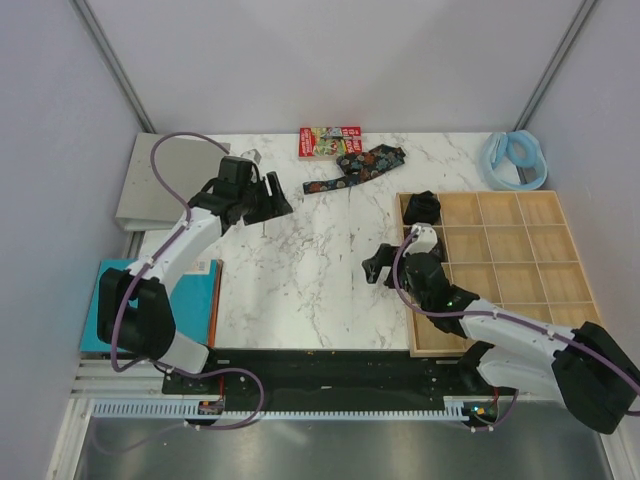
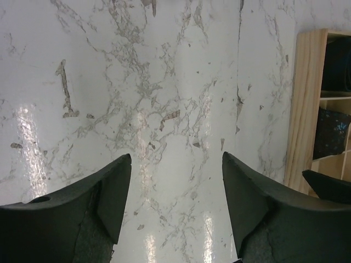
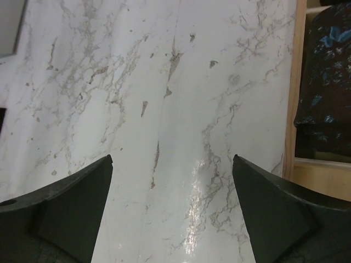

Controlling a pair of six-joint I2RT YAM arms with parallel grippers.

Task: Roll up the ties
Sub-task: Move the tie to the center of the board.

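The left gripper (image 2: 176, 164) hangs over the bare marble table (image 2: 164, 82), jaws well apart, nothing between them; the right gripper (image 3: 173, 164) is spread wide too and empty, just beside the wooden tray (image 1: 500, 285); a rolled tie (image 1: 423, 207) sits in the tray's far-left compartment; an unrolled tie (image 1: 358, 166) lies near the table's far edge, just beside the red box (image 1: 328, 141).

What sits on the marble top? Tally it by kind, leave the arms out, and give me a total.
Wooden tray: 1
Ties: 3, a loose tie lying on the marble, a coiled tie in the tray's far left corner compartment and another in the compartment next to it
Red printed box: 1
Pale blue ring: 1
Grey binder: 1
Blue folder: 1
Total: 8
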